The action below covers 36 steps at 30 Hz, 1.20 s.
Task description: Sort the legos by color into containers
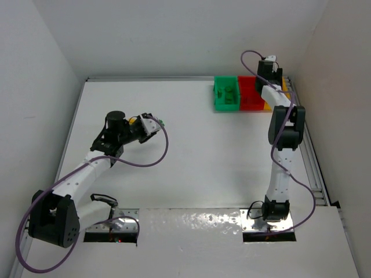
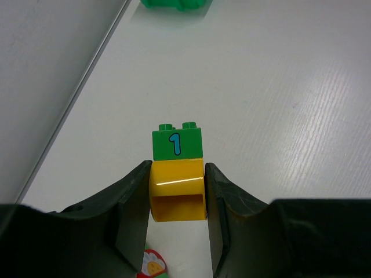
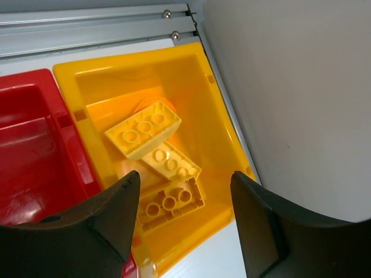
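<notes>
White tabletop (image 1: 191, 156) is filling most of the top view. Left arm (image 1: 81, 174) is stretching from the near-left corner toward the left-middle of the tabletop, and right arm (image 1: 281, 168) is reaching from the near edge up to the far-right corner. Three small rectangular open-top plastic bins are sitting in a row, touching side by side, at the far-right corner. The green bin (image 1: 226, 107) is on the inner end and is holding some green pieces too small to count. The red bin (image 1: 250, 107) is sitting in the middle. The yellow-orange bin (image 3: 191, 75) is nearest the right edge and is mostly hiding under the right arm in the top view. Right gripper (image 3: 184, 179) is hovering over the yellow-orange bin with its jaws spread wide and gripping nothing. Three yellow studded bricks are lying loosely piled inside that bin, one on top (image 3: 144, 128), one under it (image 3: 171, 162), and one nearest the wrist camera (image 3: 171, 200). Left gripper (image 2: 177, 168) is clamping a smooth yellow block (image 2: 177, 191) between both fingers. A green studded brick (image 2: 177, 142) printed with a blue "1" is sticking out from the block's far end. The pair is held above the tabletop. A small red-and-white printed piece (image 2: 152, 265) is showing under the jaws, too cropped to identify.
</notes>
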Tool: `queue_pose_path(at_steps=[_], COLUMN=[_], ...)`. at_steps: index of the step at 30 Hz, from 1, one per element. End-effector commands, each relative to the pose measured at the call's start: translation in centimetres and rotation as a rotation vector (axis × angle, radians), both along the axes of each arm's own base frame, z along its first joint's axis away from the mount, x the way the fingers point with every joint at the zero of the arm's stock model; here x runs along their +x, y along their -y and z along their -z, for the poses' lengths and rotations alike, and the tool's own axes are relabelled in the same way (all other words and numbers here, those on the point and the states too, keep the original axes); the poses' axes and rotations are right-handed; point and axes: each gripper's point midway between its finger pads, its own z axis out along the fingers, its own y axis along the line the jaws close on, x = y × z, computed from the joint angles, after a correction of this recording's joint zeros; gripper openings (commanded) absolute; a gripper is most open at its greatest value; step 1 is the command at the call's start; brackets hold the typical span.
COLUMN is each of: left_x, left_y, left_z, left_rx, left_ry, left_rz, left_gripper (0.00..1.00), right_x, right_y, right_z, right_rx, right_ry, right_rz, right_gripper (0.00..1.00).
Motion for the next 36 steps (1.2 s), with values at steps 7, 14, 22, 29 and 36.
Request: queue_pose_path(at_steps=[7,14,22,29,36], left_x=[0.1,-0.9,-1.1,-3.2,-4.9], left_y=[1.3,2.5,3.3,4.8,5.5], left_z=[-3.0,-3.5,-4.9,-5.5,-4.8], left_rx=[-0.038,-0.022,-0.006,-0.079,-0.129], left_ry=[0.117,0.171,0.242,0.048,-0.097], left_rz=[0.085,0.209,0.289,0.398,0.462], left_gripper=[0.00,0.00,0.00,0.00,0.00], right_x=[-3.3,-6.3,-18.9,-25.1,-28.7], right_y=[-2.5,-11.5,-43.0,-49.0,-48.4], right_z=[-8.7,-11.6,-13.6,-12.5,-13.9], right_rx=[0.095,0.270,0.831,0.682,0.625], right_ry=[0.169,0.163,-0.078,-0.022,0.000], right_rz=[0.057,-0.156,-1.321,-1.767,-1.952], right_gripper=[0.67,0.74,0.90,0.90,0.74])
